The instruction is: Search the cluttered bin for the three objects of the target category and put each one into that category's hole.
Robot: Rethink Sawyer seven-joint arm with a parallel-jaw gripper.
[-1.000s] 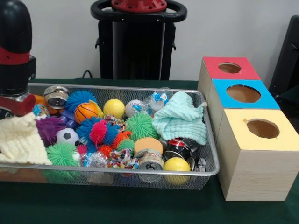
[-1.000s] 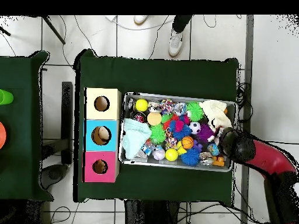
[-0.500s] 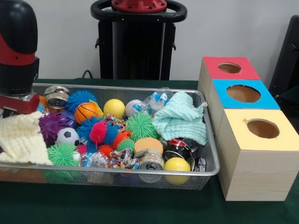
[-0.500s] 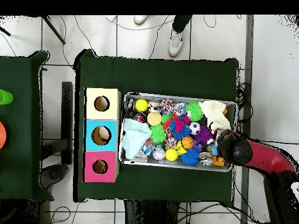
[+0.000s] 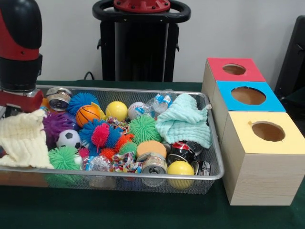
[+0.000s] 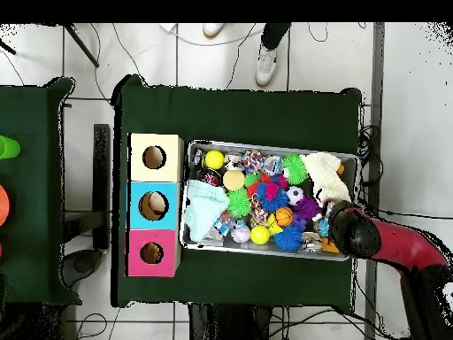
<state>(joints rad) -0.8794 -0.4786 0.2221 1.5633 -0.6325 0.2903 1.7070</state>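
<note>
Table (image 5: 119,210) holds the wire bin (image 5: 217,164), full of clutter, and beside it three boxes in a row: red (image 5: 217,69), blue (image 5: 224,95), yellow (image 5: 290,143), each with a round hole on top.

Arm (image 5: 19,47) stands over the bin's end farthest from the boxes, above a cream cloth (image 5: 21,140) and a purple spiky ball (image 5: 55,125). Gripper itself hidden by the wrist; cannot tell if apart, together or holding anything.

Target category not shown. Candidates in the bin: balls, cans, cloths, e.g. teal cloth (image 5: 183,121), yellow ball (image 5: 116,110).

Step, judged: gripper down at the cream cloth, to grasp it; nothing visibly lifted. Next: close on the cream cloth and lift it, then carry it across the bin to its hole.
</note>
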